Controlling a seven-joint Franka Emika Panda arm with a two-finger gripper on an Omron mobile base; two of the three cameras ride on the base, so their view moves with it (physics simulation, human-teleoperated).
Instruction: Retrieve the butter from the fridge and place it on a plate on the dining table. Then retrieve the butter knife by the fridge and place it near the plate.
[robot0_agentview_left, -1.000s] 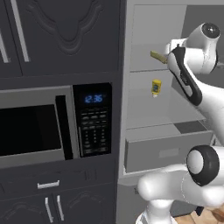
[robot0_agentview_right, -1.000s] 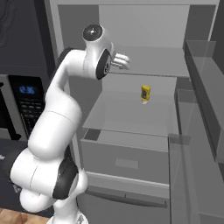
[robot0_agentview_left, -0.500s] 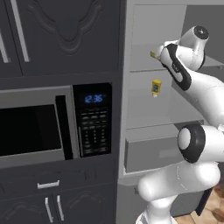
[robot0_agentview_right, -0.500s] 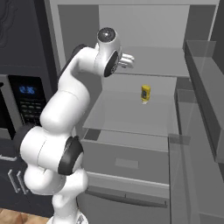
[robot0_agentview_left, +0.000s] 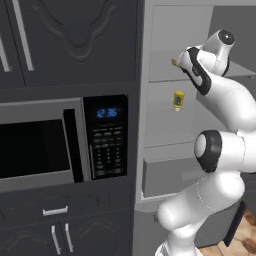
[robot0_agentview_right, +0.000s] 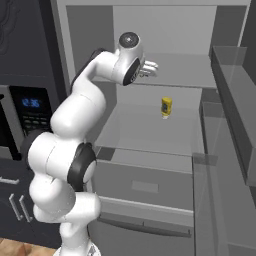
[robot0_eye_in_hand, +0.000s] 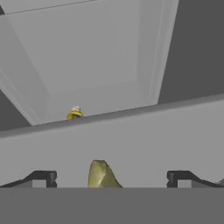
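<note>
The fridge (robot0_agentview_left: 165, 35) stands open, showing pale grey shelves. The butter (robot0_eye_in_hand: 103, 175), a dull yellow-olive stick, lies on the upper shelf (robot0_agentview_right: 180, 67) and rises between my two finger tips in the hand view. My gripper (robot0_eye_in_hand: 111, 179) is open, with its fingers wide on either side of the stick and apart from it. From the left base, the butter (robot0_agentview_left: 175, 61) pokes out just left of the hand (robot0_agentview_left: 192, 62). From the right base, the gripper (robot0_agentview_right: 151, 67) reaches over the upper shelf. The plate, dining table and butter knife are out of view.
A short yellow bottle (robot0_agentview_right: 166, 106) stands on the shelf below; its top (robot0_eye_in_hand: 75, 113) peeks over the shelf edge. A drawer (robot0_agentview_right: 145, 185) sits under that shelf. The open fridge door's bins (robot0_agentview_right: 232, 85) are at right. A black microwave (robot0_agentview_left: 60, 140) is left of the fridge.
The arm has folded closer to the fridge. The hand has pushed a little deeper over the upper shelf toward the butter. The jaws have stayed open.
</note>
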